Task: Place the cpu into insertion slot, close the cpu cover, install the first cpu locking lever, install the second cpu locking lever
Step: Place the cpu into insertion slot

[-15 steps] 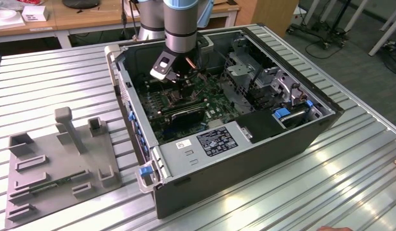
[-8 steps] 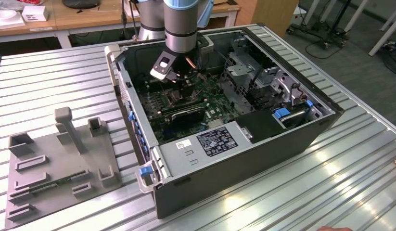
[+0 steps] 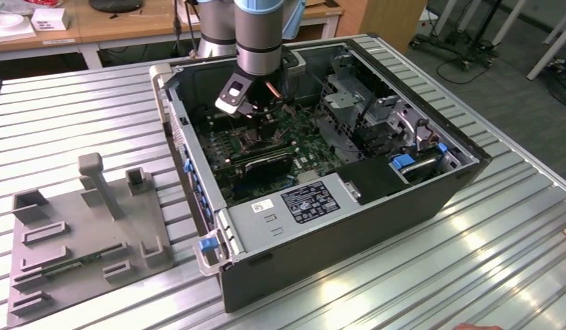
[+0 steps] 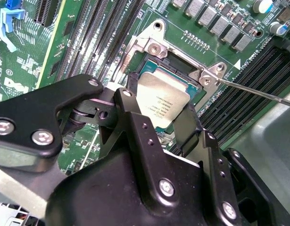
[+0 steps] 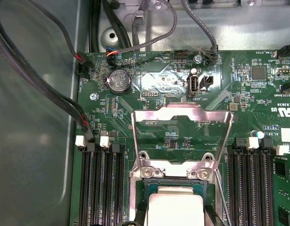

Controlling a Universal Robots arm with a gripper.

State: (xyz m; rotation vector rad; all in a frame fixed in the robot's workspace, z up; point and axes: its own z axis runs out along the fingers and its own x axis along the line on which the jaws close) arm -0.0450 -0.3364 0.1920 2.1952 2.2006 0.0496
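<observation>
While the cpu cover (image 5: 182,108) is lying folded back from the insertion slot (image 4: 175,65) to leave it open, I am pinching the cpu (image 4: 163,96) by opposite edges with the tool (image 4: 160,110), holding it flat at that slot's opening for square seating.

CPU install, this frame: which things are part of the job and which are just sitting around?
Job:
- the cpu, held in the jaws of the gripper at the insertion slot
- the cpu cover, flipped open
- a thin locking lever beside the slot

Lying about:
- grey fixture tray, exterior view's left
- memory slots
- coin battery
- black cables
</observation>
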